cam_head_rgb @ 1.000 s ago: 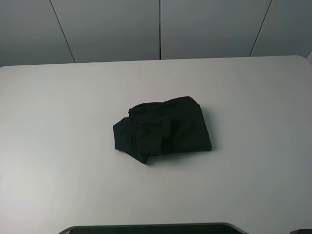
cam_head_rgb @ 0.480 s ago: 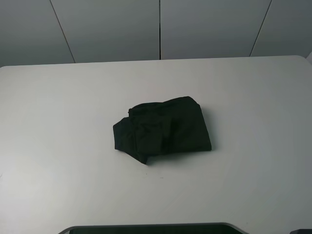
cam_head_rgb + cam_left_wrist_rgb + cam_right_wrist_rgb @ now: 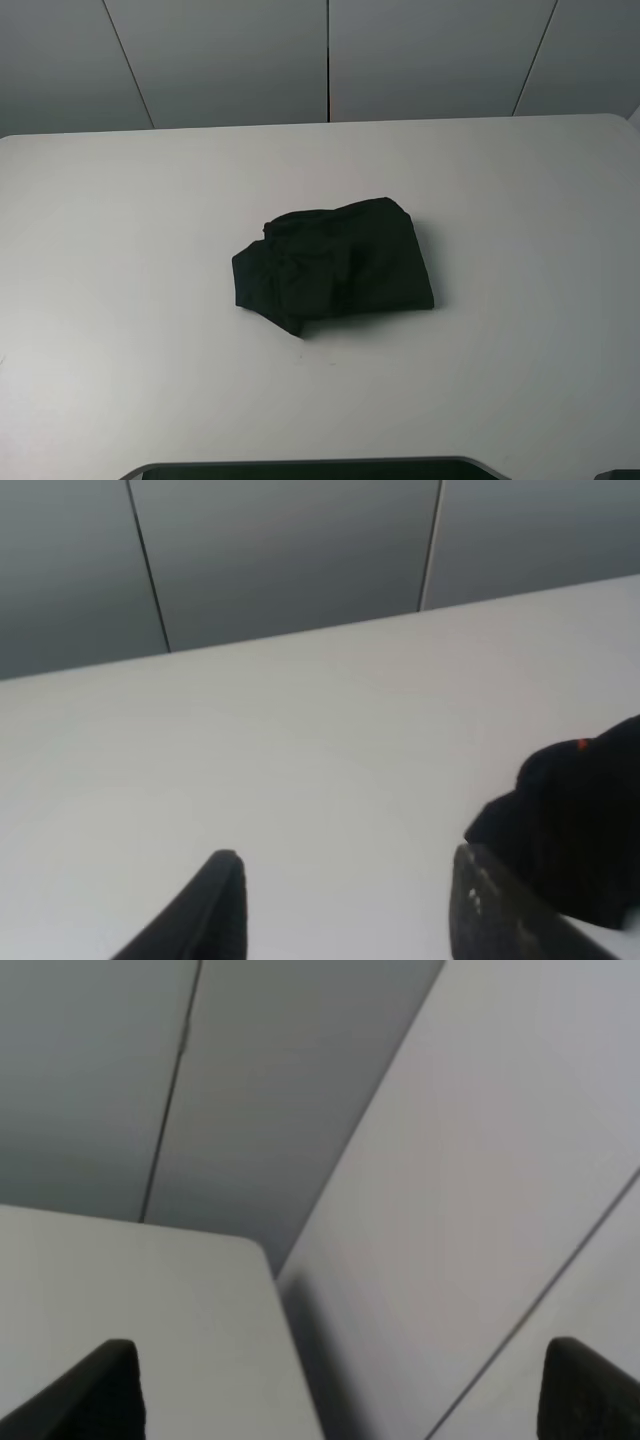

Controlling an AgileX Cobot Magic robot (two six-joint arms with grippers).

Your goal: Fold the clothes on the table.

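Neither arm appears in the high exterior view; only the wrist cameras show the robot's body.

The left black two-fingered gripper [image 3: 340,905] shows as two dark fingertips, one blunt and rounded, the other broader with a paler, speckled inner face. The jaws stand apart with a clear gap between them and nothing held in that gap. The wrist is tilted so the fingers aim low and forward.

The right black two-fingered gripper [image 3: 345,1390] shows only its two dark fingertips at opposite edges of its wrist view. The jaws are spread very wide, with nothing between them. This wrist points outward and slightly downward.
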